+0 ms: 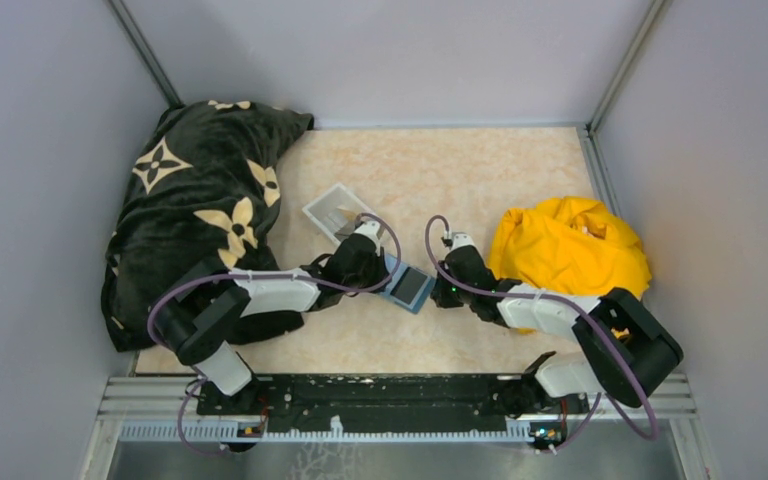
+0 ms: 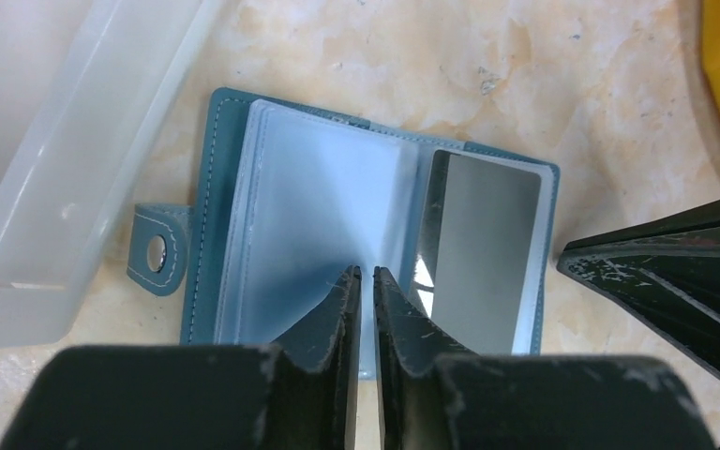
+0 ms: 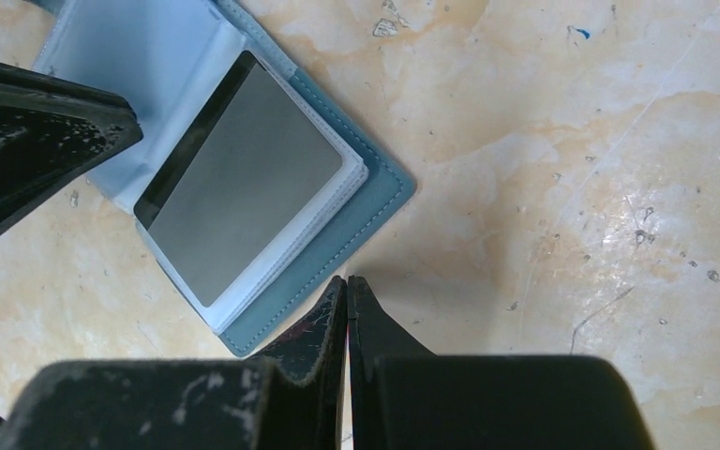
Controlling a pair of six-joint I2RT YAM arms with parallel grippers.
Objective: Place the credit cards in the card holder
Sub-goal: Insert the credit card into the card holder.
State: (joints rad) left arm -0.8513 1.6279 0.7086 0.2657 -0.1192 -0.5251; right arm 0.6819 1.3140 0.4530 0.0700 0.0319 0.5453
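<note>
Card holder (image 2: 328,211) lies open like a book on the marbled beige table (image 1: 440,170), near the middle, between the two grippers. Teal cover is face down, clear sleeves face up. A snap tab (image 2: 157,251) sticks out from the cover's outer edge on the tray side.

One grey credit card (image 2: 483,248) is seen inside the sleeve on the half of the holder nearer the right arm, lying flat, with a dark stripe along one long edge. The other half's sleeve looks clear and pale.

Left gripper (image 2: 364,274) is set over the holder's centre fold. Fingers are drawn narrow, only a thin slit between them, tips down on the sleeves at the fold. Whether a sleeve is nipped between them cannot be told.

Right gripper (image 3: 347,281) is set at the holder's outer edge, on the card side. Fingers are pressed together with nothing between them, tips at the teal cover's border; contact cannot be confirmed.

Clear-white plastic tray (image 2: 66,187) sits just beside the holder, on the tab side, apart from it.

Black blanket with cream flower motifs (image 1: 200,200) is heaped at the table's left. Yellow cloth (image 1: 570,250) is bunched at the right, by the right arm
</note>
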